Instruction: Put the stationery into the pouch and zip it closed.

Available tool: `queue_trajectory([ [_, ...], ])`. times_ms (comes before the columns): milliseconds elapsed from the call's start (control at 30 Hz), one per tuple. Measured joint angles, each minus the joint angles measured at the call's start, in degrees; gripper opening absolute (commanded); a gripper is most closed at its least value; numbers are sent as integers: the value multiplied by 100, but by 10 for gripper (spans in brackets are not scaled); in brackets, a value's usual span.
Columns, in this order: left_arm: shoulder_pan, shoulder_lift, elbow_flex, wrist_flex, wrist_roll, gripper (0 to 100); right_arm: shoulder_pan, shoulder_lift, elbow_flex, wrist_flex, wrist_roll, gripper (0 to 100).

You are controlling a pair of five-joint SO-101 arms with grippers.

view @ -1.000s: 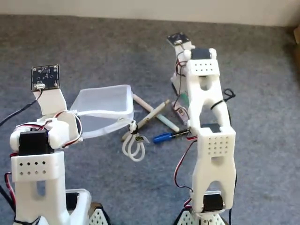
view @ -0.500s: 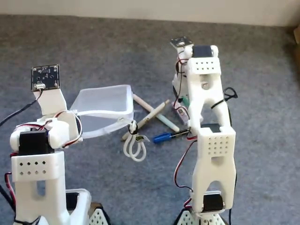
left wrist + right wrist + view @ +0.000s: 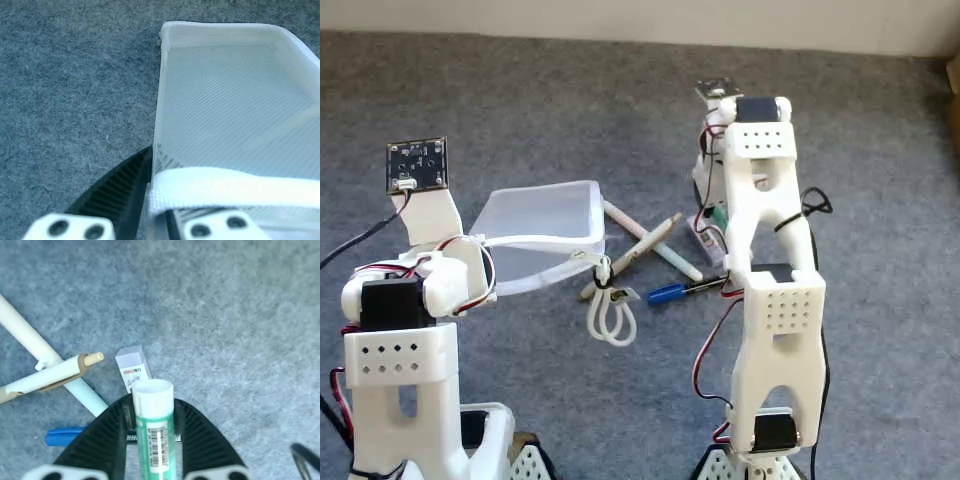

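At the left, the left end effector (image 3: 156, 212) is clamped on the white zip band of the translucent pouch (image 3: 545, 228), whose mesh body stretches away from it over the grey desk (image 3: 520, 110). Just right of the pouch, a looped white cord (image 3: 610, 322) lies by its corner. Next to that, a white pen (image 3: 655, 245) and a beige pen (image 3: 638, 255) lie crossed on the desk, touching where they meet. A blue pen (image 3: 666, 293) lies close to the lower end of the white pen. A small white eraser (image 3: 132, 369) sits just beside these pens. At the right, the right end effector (image 3: 153, 406) pinches a green and white glue stick (image 3: 155, 440), white cap pointing outward, close over the eraser
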Motion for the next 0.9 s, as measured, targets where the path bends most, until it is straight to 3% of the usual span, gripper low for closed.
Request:
queue_trajectory([
  [167, 0, 0, 0, 0, 0, 7, 0, -185, 659, 0, -185, 5],
  [433, 0, 0, 0, 0, 0, 7, -211, -1811, 2813, -237, -255, 5],
  [767, 0, 0, 0, 0, 0, 7, -510, -3200, 5925, -2268, -273, 6],
  [900, 0, 0, 0, 0, 0, 7, -607, -3226, 6523, -2585, -273, 20],
])
